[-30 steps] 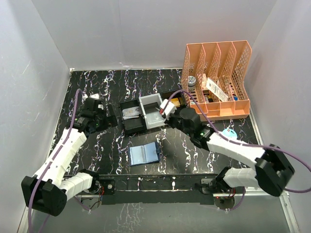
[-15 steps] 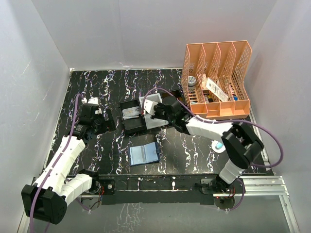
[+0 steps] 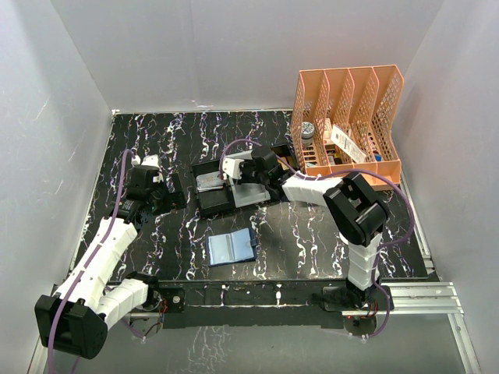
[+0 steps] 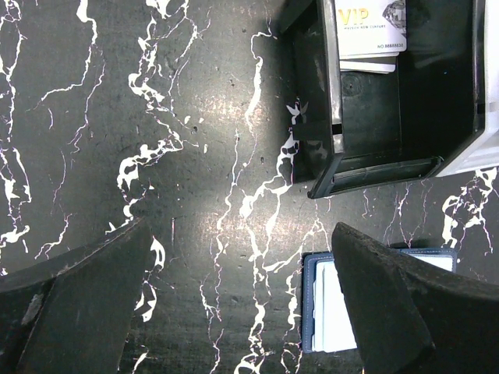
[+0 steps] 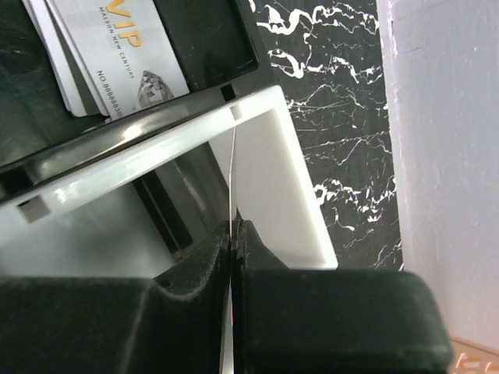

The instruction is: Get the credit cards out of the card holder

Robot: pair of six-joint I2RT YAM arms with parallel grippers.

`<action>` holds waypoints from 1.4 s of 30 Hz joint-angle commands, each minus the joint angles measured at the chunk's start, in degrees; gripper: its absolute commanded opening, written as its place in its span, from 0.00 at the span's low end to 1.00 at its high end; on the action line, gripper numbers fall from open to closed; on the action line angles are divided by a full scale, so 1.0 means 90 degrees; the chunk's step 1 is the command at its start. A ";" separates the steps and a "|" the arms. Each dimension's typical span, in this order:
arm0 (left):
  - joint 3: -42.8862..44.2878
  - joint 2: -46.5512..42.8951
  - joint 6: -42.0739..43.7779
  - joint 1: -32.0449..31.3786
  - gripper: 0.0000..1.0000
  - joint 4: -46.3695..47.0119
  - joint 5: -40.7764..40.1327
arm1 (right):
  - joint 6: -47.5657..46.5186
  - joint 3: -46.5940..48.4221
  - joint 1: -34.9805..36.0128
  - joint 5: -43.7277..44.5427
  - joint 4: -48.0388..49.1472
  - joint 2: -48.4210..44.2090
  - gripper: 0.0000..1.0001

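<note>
Over the white compartment (image 5: 273,179) of the tray (image 4: 374,167), pinches one credit card (image 5: 233,179) edge-on in the right hand (image 5: 232,234). Hovers the left hand (image 4: 242,234), spread wide, above the desk (image 3: 312,234) beside the tray. Has other credit cards (image 4: 370,27) in the black compartment (image 4: 390,109), with the card holder (image 3: 231,248) open on the desk, apart from the tray.

One card holder (image 3: 231,248), one compartment tray (image 4: 333,93), one orange rack (image 3: 366,178), at least two credit cards (image 4: 370,27)

Smooth marbled tabletop (image 4: 195,156), leather-like card holder (image 3: 231,248), glossy credit cards (image 4: 370,27), matt plastic tray (image 4: 374,167)
</note>
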 commanded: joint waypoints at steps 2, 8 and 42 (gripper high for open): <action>-0.0048 -0.0071 0.0100 0.0020 0.99 0.0117 0.0090 | -0.0674 0.0489 -0.0008 -0.0072 0.0289 0.0308 0.00; -0.0064 -0.0062 0.0120 0.0020 0.99 0.0139 0.0141 | -0.1029 0.0805 -0.0020 0.0040 -0.0007 0.0755 0.00; -0.0075 0.0268 0.0235 0.0020 0.99 0.0210 0.0556 | -0.0157 0.1165 -0.0350 -0.0663 -0.0672 0.0496 0.59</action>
